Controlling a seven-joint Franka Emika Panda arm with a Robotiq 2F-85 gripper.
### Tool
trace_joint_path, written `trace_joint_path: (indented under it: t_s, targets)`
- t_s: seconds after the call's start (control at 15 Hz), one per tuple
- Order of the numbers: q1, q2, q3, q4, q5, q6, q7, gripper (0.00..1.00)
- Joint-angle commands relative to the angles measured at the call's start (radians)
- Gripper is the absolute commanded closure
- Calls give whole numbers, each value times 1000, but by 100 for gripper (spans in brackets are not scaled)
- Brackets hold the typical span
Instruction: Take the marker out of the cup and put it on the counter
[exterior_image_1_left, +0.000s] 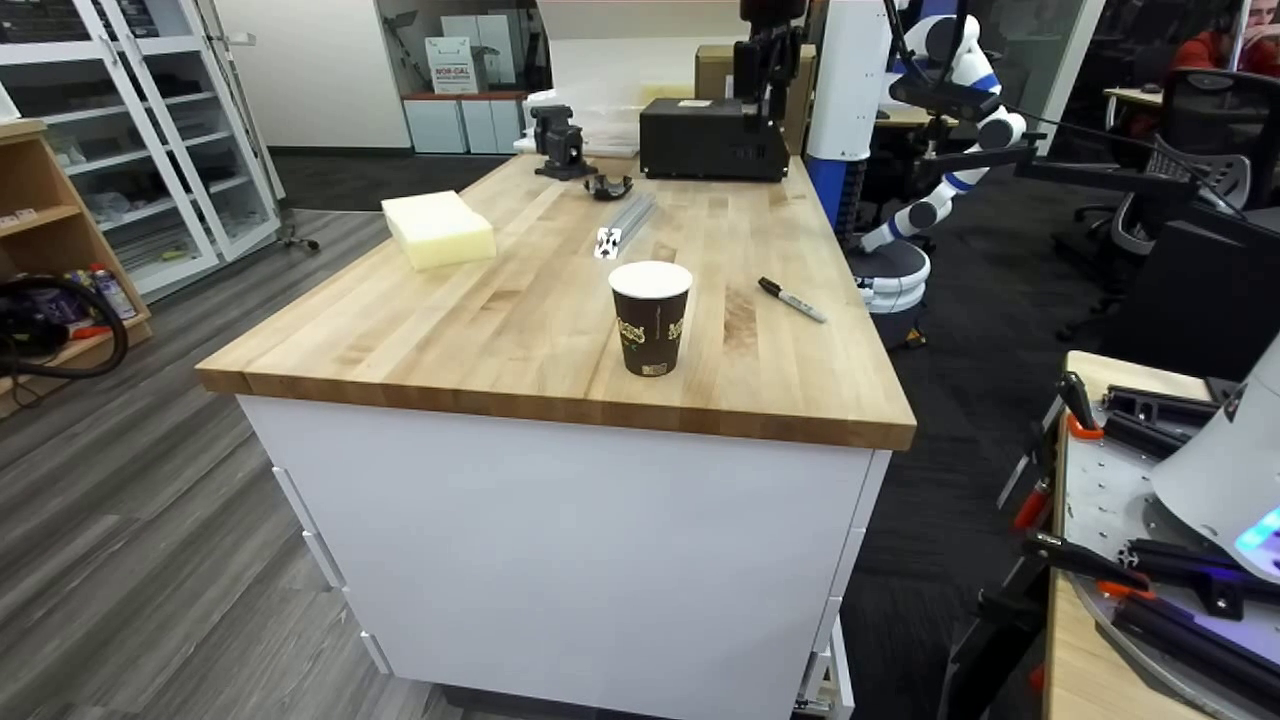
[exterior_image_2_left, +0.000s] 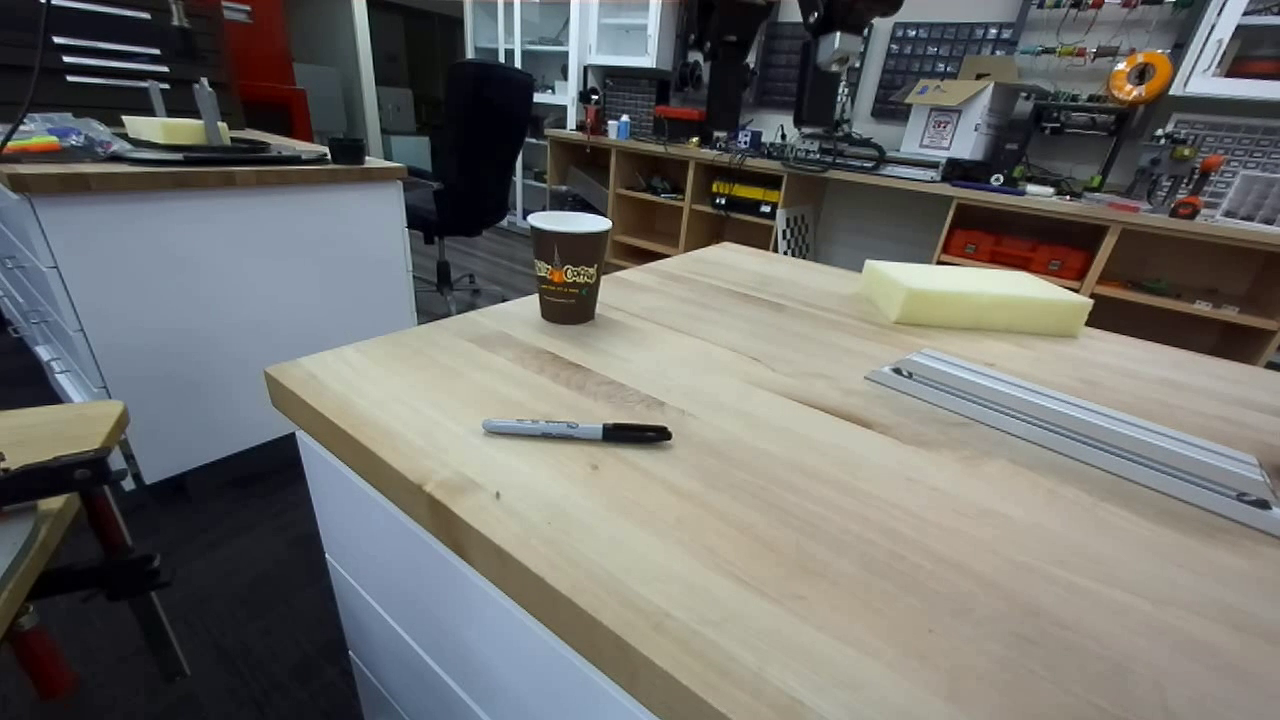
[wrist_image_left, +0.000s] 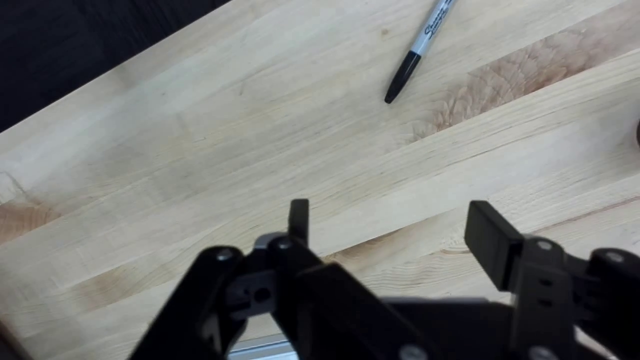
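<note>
The marker, grey-white with a black cap, lies on the counter in both exterior views (exterior_image_1_left: 793, 300) (exterior_image_2_left: 577, 431) and at the top of the wrist view (wrist_image_left: 412, 62). The cup, dark brown with a white rim, stands upright near the counter's end (exterior_image_1_left: 651, 325) (exterior_image_2_left: 569, 275). No marker sticks out of it. A dark sliver at the wrist view's right edge may be the cup. The counter has a light wooden top (exterior_image_1_left: 480, 340) (exterior_image_2_left: 900, 560) (wrist_image_left: 175, 150). My gripper (wrist_image_left: 390, 225) is open and empty above it, and shows high in both exterior views (exterior_image_1_left: 765, 105) (exterior_image_2_left: 772, 115).
A yellow foam block (exterior_image_1_left: 440, 232) (exterior_image_2_left: 975, 300) and a silver metal profile (exterior_image_1_left: 626, 225) (exterior_image_2_left: 1075, 435) (wrist_image_left: 265, 346) lie on the counter. A black box (exterior_image_1_left: 710, 140) and a small black clamp-like device (exterior_image_1_left: 562, 142) stand farther back. The counter's edge runs close to the marker.
</note>
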Motion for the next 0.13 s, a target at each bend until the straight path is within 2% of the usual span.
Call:
trace_joint_path:
  t_s: [0.0,0.07]
  targets:
    - [-2,0,3,2,0,-3,0,19]
    - [-2,0,3,2,0,-3,0,19]
